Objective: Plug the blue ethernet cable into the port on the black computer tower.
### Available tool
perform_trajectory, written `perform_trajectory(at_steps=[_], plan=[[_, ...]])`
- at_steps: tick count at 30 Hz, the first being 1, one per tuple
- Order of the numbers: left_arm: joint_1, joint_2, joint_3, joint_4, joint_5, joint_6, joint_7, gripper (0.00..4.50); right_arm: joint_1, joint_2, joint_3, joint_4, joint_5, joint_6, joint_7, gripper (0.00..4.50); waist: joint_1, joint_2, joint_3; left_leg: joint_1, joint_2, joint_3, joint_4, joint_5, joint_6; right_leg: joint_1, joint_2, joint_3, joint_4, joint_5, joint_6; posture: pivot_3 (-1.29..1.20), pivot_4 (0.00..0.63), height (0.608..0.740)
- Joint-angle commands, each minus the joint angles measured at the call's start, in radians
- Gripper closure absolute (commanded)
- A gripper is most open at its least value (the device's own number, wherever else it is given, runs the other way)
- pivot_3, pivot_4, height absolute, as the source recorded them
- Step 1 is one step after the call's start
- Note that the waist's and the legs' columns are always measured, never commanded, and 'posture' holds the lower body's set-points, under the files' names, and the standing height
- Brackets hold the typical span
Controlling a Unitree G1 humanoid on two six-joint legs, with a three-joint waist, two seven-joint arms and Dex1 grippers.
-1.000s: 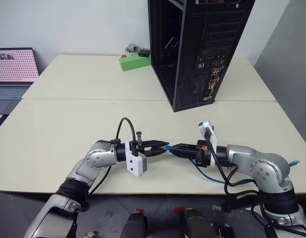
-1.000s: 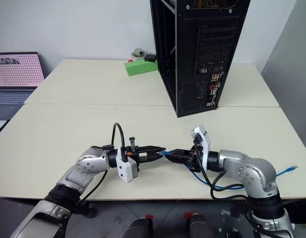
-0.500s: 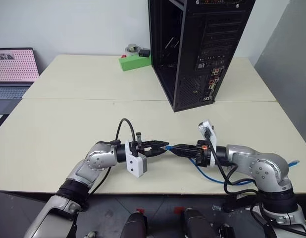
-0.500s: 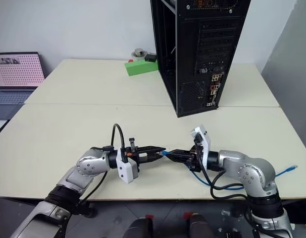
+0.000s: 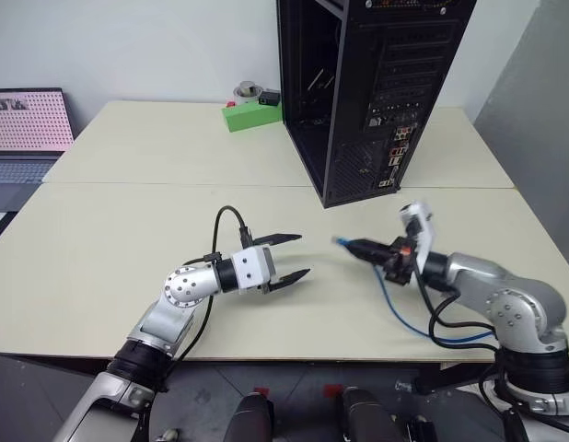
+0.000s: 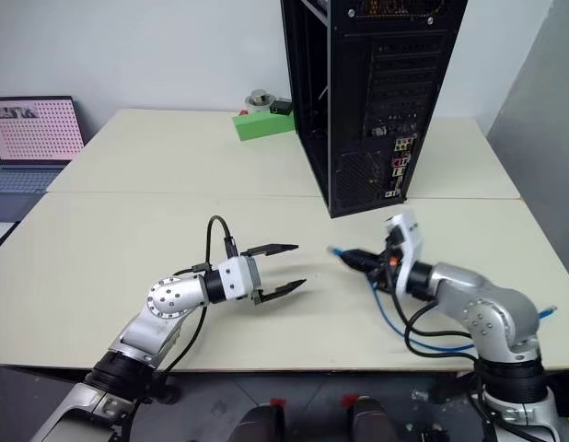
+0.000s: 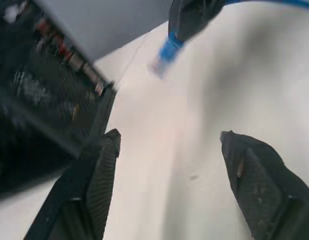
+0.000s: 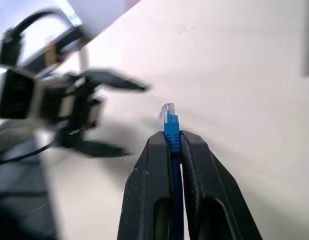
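No legible text, label, brand, number or sign is showing on any surface. The open grey laptop at the table's far left edge is displaying a pink dotted pattern with a dark strip across its top, but any characters there are too small to be read. The tall black metal computer tower is showing coloured connectors on its rear panel, with no markings that can be made out. The flat green block beside the tower is bearing no readable lettering.
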Motion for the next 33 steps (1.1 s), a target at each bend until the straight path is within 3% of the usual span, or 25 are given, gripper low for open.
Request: perform_trajectory(at_steps=[1,5,11,23,33], plan=[[-0.049,-0.042,0.053,-0.151,-0.095,0.317,0.078,1.19,-0.04,0.006,-0.023,-0.02,-0.156,-0.143,-0.128,4.5,-0.001,0.0,0.0,0.0,0.0,0.0,0.0,0.0,0.0,0.0,0.0,0.0,0.0,0.0,0.0,0.0,0.15,0.74],[-0.145,-0.116,0.062,-0.227,-0.138,0.609,0.167,1.19,-0.134,0.061,0.032,0.12,-0.364,-0.29,-0.286,4.5,-0.002,0.0,0.0,0.0,0.0,0.0,0.0,0.0,0.0,0.0,0.0,0.0,0.0,0.0,0.0,0.0,0.15,0.74],[-0.225,-0.186,0.088,-0.252,-0.122,0.783,0.261,1.19,-0.248,0.123,0.047,0.333,-0.467,-0.417,-0.324,4.5,-0.004,0.0,0.0,-0.001,0.0,0.0,0.0,0.0,0.0,-0.001,0.001,0.001,0.0,0.0,0.0,0.0,0.15,0.74],[-0.223,-0.222,0.096,-0.315,-0.096,0.864,0.311,1.19,-0.403,0.178,0.008,0.702,-0.495,-0.631,-0.279,4.5,-0.003,0.0,0.0,0.0,0.0,0.0,0.0,0.0,0.0,-0.001,0.0,0.001,-0.001,0.003,-0.005,0.0,0.15,0.74],[-0.217,-0.223,0.104,-0.337,-0.093,0.887,0.316,1.19,-0.443,0.191,-0.004,0.823,-0.504,-0.729,-0.245,4.5,-0.004,0.0,0.0,0.0,0.0,0.0,0.0,0.0,0.0,-0.001,0.0,0.001,0.0,0.003,-0.005,0.0,0.15,0.74]])
